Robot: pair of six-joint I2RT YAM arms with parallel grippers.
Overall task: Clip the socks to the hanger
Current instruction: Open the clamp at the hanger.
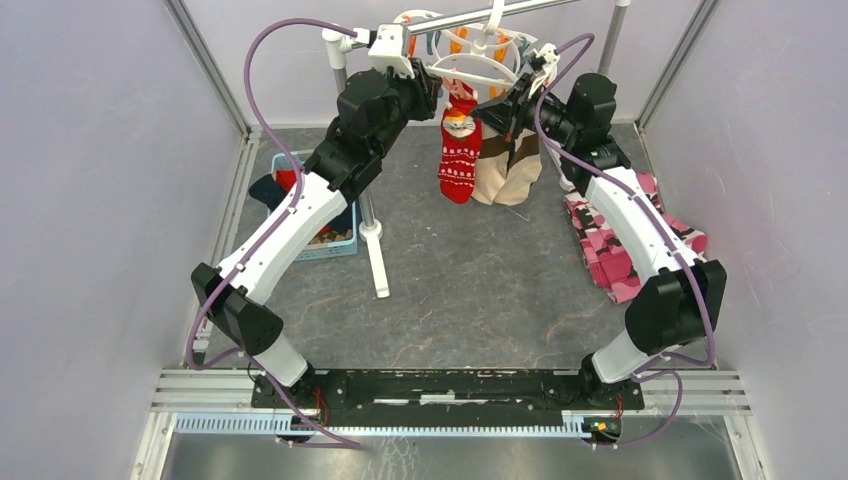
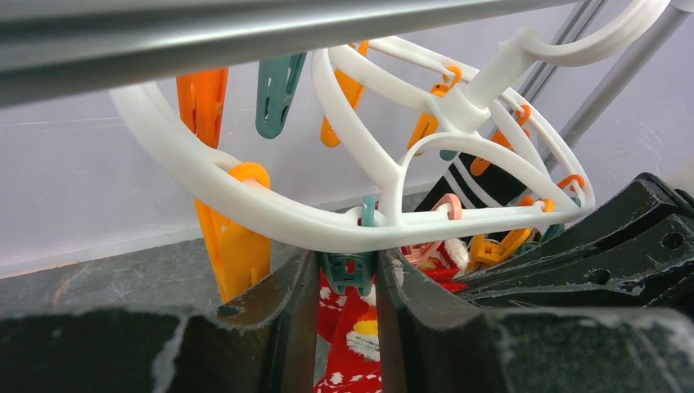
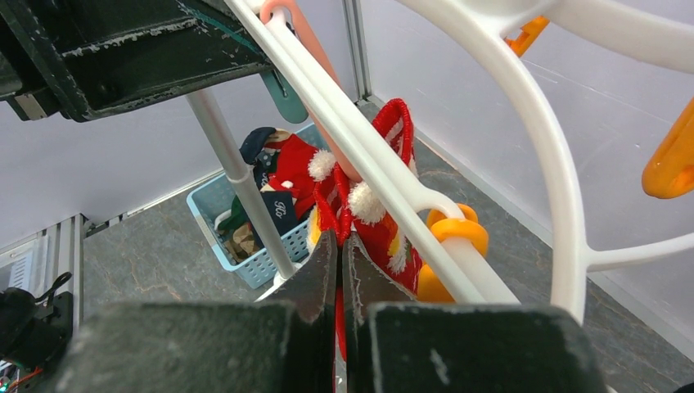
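Observation:
The white oval clip hanger (image 1: 478, 74) hangs from the silver rack bar at the top centre. A red sock with white pattern (image 1: 460, 158) and a beige sock (image 1: 503, 170) hang under it. My left gripper (image 2: 347, 260) is shut on a teal clothespin (image 2: 352, 277) under the hanger ring (image 2: 245, 205), with the red sock (image 2: 360, 352) just below. My right gripper (image 3: 339, 241) is shut on the red sock's cuff (image 3: 385, 233) beside the ring (image 3: 524, 123). A dark striped sock (image 2: 483, 176) hangs at the far side.
A blue basket (image 1: 335, 243) with more socks stands at the left by the rack's pole (image 1: 368, 215). A pink camouflage cloth (image 1: 610, 245) lies at the right. Orange and teal clothespins (image 2: 237, 250) dangle round the ring. Grey walls close in both sides.

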